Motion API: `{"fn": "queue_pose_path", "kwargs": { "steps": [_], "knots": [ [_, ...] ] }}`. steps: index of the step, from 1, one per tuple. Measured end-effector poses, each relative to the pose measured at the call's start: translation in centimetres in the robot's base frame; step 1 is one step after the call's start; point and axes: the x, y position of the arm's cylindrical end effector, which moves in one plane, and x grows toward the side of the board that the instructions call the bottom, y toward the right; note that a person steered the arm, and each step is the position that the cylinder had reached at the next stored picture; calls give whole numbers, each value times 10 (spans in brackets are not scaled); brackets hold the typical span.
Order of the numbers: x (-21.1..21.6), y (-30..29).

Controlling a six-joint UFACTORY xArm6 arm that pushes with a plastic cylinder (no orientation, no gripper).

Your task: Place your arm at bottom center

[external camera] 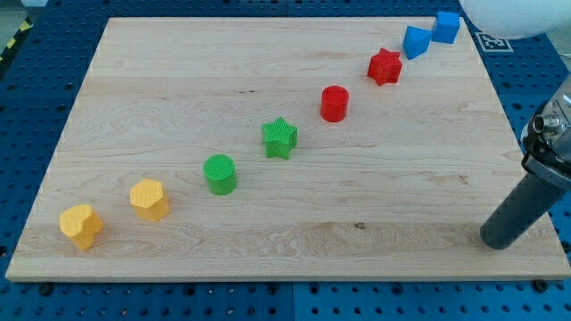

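Observation:
My tip rests on the wooden board near its bottom right corner, far from all blocks. The blocks run in a diagonal line from bottom left to top right: a yellow heart, a yellow hexagon, a green cylinder, a green star, a red cylinder, a red star, a blue triangular block and a blue cube. The closest block to my tip is the red cylinder, well up and to the left.
The board lies on a blue perforated table. The arm's body rises at the view's right edge. A white rounded object sits at the top right corner.

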Motion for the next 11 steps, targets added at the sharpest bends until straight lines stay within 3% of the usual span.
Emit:
{"fn": "queue_pose_path", "kwargs": {
  "steps": [6,7,8,9,11],
  "knots": [
    [12,1],
    [-49,-2],
    [-43,-89],
    [-4,-147],
    [30,-212]
  ]
}}
